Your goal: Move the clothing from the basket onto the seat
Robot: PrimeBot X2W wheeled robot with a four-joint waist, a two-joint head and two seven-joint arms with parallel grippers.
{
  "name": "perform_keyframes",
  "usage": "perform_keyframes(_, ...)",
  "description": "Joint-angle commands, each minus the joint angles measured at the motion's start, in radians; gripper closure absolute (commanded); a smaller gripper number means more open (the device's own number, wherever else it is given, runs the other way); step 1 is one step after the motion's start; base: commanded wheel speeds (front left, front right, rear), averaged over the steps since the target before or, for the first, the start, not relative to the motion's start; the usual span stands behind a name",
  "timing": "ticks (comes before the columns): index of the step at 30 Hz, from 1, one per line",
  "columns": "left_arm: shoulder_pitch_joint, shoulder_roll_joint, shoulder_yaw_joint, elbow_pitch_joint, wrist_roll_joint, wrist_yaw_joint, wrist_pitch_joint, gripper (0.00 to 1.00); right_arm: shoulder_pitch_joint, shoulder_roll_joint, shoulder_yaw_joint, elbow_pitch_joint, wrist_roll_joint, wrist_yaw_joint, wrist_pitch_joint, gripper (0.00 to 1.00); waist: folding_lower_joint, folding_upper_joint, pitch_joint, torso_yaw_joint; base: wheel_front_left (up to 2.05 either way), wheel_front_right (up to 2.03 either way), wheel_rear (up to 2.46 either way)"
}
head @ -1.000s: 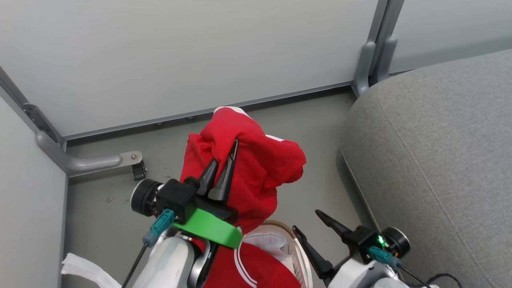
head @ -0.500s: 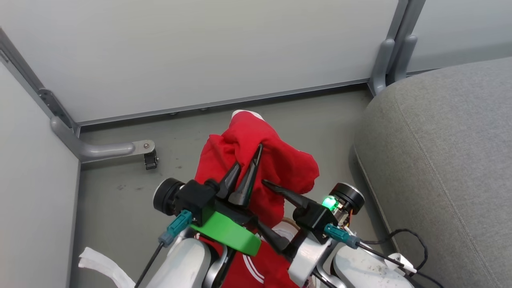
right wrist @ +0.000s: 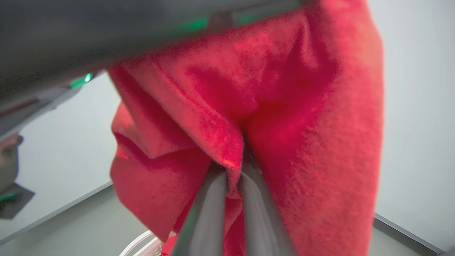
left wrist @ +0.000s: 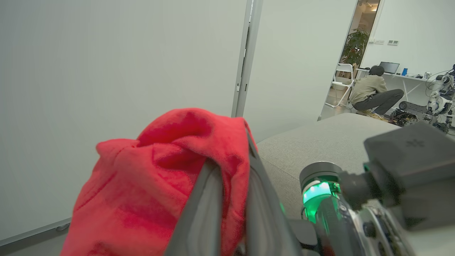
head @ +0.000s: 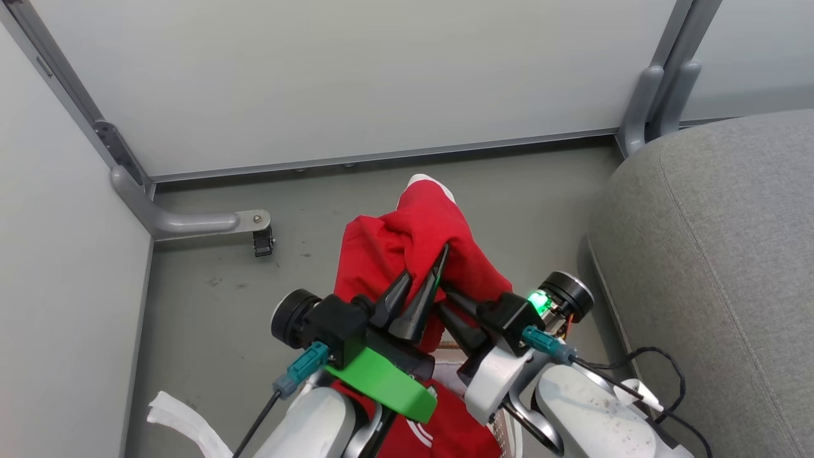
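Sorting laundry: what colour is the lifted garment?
The soft fabric garment is red with white trim; head view shows it best.

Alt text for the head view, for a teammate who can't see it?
Both the left gripper and the right gripper pinch the red clothing, held up with its lower end clear of the basket. The grey seat is at right, pale wall panels behind.

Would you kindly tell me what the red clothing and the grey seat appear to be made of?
The clothing: soft matte red fabric, probably a fleecy knit; it drapes in limp folds with a fuzzy surface. The seat: matte grey woven upholstery, seemingly; fine weave texture and a stitched seam show.
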Motion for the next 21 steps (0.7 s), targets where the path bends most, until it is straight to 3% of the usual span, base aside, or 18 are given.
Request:
perform_keyframes(1, -0.003, 0.002, 0.003, -0.007, -0.014, 0.001, -0.004, 1.0, 0.02, -0.004, -0.02, -0.005, 0.011, -0.001, -0.002, 1.0, 0.0, 0.0, -0.005, 0.0, 0.0, 0.0, 0.0)
perform_keyframes(2, 0.004, 0.002, 0.004, -0.007, -0.015, 0.002, -0.004, 1.0, 0.031, -0.003, -0.031, -0.013, 0.018, -0.001, -0.002, 1.0, 0.0, 0.0, -0.011, -0.002, 0.0, 0.0, 0.0)
perform_keyframes(3, 0.014, 0.002, 0.007, -0.01, -0.014, 0.004, -0.004, 0.65, 0.042, -0.002, -0.04, -0.026, 0.023, -0.001, -0.002, 1.0, 0.0, 0.0, -0.016, -0.006, 0.0, 0.0, 0.0)
perform_keyframes(4, 0.019, 0.002, 0.011, -0.013, -0.01, 0.006, -0.004, 0.22, 0.05, -0.002, -0.046, -0.037, 0.025, -0.001, -0.002, 1.0, 0.0, 0.0, -0.019, -0.013, 0.0, 0.0, 0.0)
perform_keyframes(5, 0.024, 0.002, 0.015, -0.013, -0.001, 0.007, -0.003, 0.0, 0.063, -0.003, -0.056, -0.049, 0.026, -0.001, -0.002, 1.0, 0.0, 0.0, -0.022, -0.022, 0.0, 0.0, 0.0)
perform_keyframes(12, 0.042, 0.002, 0.051, 0.003, 0.037, 0.009, -0.002, 0.0, 0.124, -0.003, -0.124, -0.123, 0.016, -0.001, -0.003, 1.0, 0.0, 0.0, -0.028, -0.112, 0.0, 0.0, 0.0)
perform_keyframes(21, 0.049, 0.002, 0.095, 0.045, 0.077, 0.003, -0.002, 0.0, 0.174, -0.003, -0.203, -0.211, 0.016, -0.001, -0.002, 1.0, 0.0, 0.0, 0.0, -0.302, 0.0, 0.0, 0.0)
